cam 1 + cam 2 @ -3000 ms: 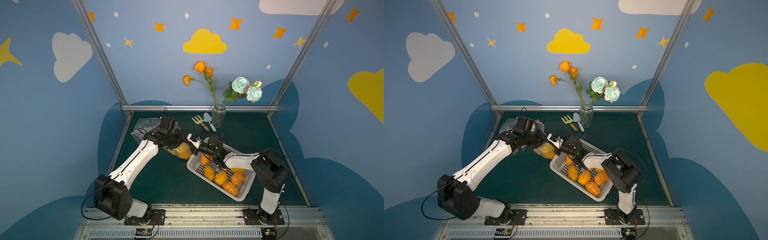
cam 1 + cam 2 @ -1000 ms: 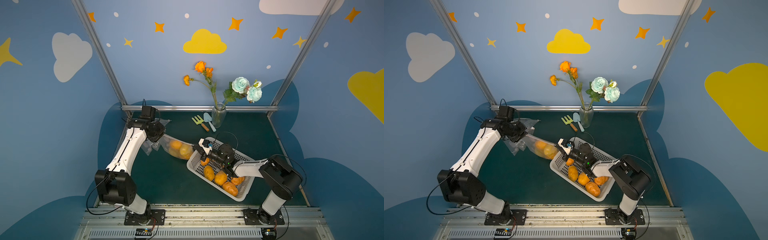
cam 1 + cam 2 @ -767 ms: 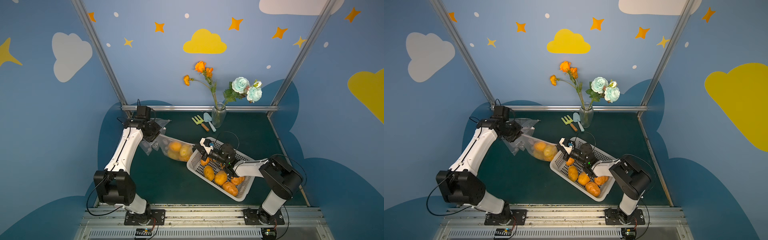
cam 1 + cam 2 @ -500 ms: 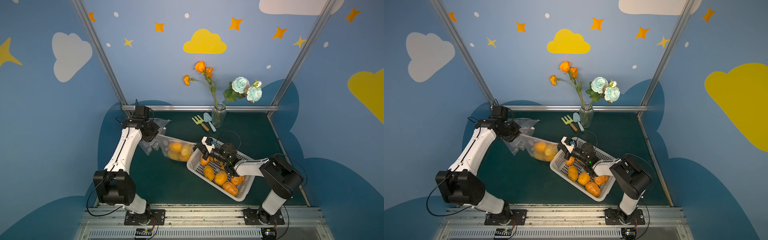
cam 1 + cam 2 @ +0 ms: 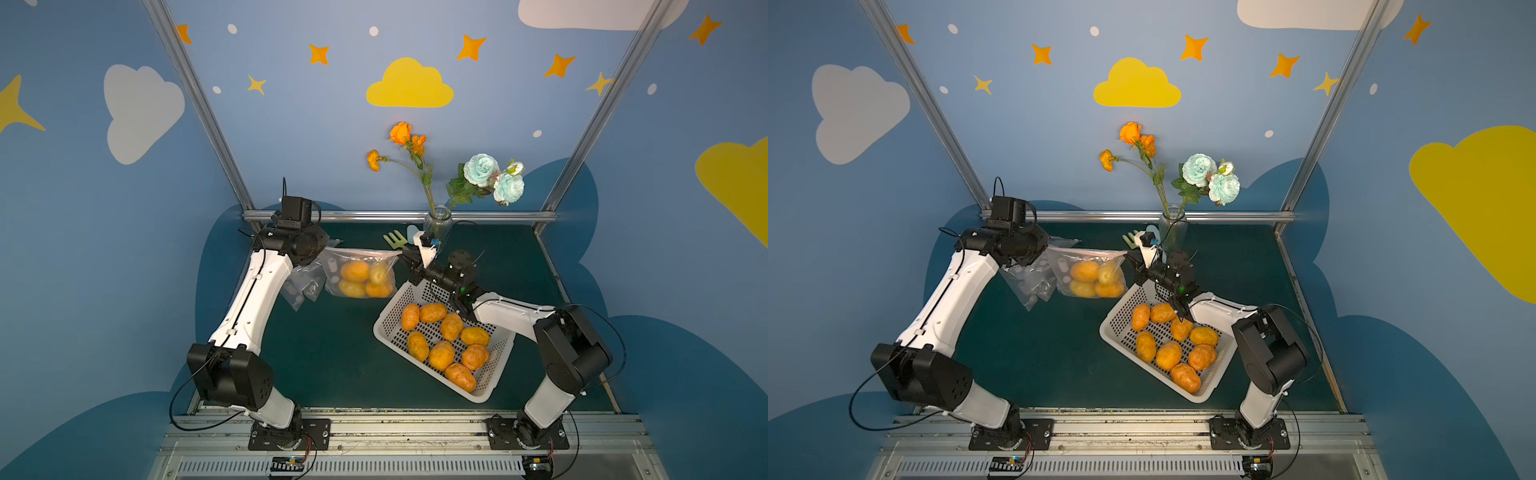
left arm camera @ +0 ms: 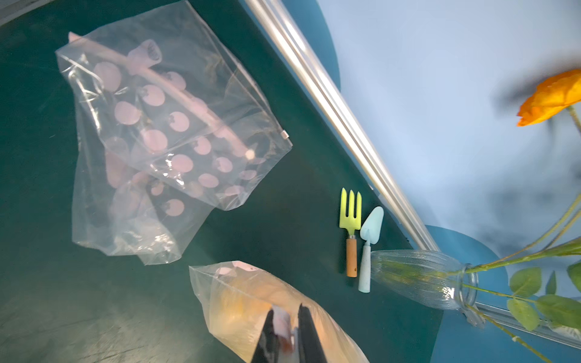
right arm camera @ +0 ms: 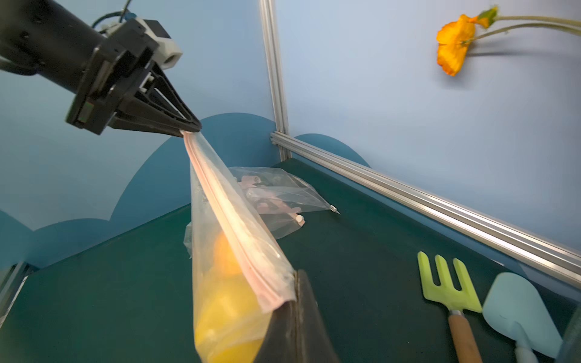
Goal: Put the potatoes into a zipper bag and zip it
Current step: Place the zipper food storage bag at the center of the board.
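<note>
Left pincer (image 7: 191, 129) now farther from right pincer (image 7: 297, 278)

Soft, even light keeps both top views sharp but dim toward the corners, while the left wrist view blurs the orange flower (image 6: 550, 97) (its shadow smeared too) and shows sheen on the clear dotted plastic bag (image 6: 169, 125).

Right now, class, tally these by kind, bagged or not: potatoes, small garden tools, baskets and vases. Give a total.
Lumpy orange-yellow potatoes: 12
Small garden tools, green fork and pale blue trowel: 2
White perforated plastic basket: 1
Ribbed clear glass vase: 1
Total: 16
</note>
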`<control>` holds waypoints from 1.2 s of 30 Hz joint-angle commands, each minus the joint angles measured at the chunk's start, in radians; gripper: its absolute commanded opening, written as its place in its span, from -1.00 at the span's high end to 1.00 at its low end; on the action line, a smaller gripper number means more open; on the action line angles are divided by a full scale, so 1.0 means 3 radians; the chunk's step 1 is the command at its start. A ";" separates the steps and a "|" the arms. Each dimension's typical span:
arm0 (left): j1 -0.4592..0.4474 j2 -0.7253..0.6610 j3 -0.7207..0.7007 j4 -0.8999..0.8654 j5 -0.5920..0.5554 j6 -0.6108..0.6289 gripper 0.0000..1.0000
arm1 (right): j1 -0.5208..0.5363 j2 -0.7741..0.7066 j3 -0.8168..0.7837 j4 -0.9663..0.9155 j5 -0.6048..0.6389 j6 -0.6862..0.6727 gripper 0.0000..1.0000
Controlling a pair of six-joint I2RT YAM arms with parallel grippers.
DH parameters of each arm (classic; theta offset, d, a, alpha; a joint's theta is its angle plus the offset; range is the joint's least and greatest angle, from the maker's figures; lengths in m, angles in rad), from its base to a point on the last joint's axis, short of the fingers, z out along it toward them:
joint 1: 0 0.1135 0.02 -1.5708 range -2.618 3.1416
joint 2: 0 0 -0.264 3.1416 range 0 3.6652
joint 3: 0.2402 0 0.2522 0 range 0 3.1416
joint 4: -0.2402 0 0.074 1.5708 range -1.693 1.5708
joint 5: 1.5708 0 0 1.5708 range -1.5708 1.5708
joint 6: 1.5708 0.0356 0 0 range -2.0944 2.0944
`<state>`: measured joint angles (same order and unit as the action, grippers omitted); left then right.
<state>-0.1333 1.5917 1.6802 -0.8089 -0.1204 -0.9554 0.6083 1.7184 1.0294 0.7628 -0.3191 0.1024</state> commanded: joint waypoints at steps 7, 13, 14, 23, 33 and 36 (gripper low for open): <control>-0.0144 0.0795 0.0539 0.0059 -0.0100 -0.0040 0.96 | -0.0365 0.0558 0.0922 -0.1262 0.0326 0.0456 1.00; -0.0262 0.1475 0.1047 0.0046 0.0072 -0.0047 0.96 | -0.0490 0.0747 0.1140 -0.1485 0.0313 0.0518 1.00; -0.0280 0.1595 0.1168 0.0034 0.0100 -0.0038 0.96 | -0.0503 0.0771 0.1178 -0.1542 0.0348 0.0518 1.00; -0.0363 0.2436 0.2497 -0.0641 0.0048 0.0117 0.59 | -0.0601 0.0942 0.1460 -0.1820 0.0357 0.0508 1.00; -0.0445 0.1989 0.2496 -0.0908 -0.0246 0.0433 -0.53 | -0.0598 0.0712 0.1409 -0.1846 0.0214 0.0396 0.19; -0.0439 0.1636 0.2230 -0.1122 -0.0447 0.0438 -0.66 | -0.0599 0.0461 0.1188 -0.1795 0.0252 0.0374 -0.21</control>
<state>-0.2672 2.2028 2.3787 -1.0454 -0.1783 -0.8574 0.4297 1.9537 1.4227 0.2165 -0.2462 0.2279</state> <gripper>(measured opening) 0.827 0.576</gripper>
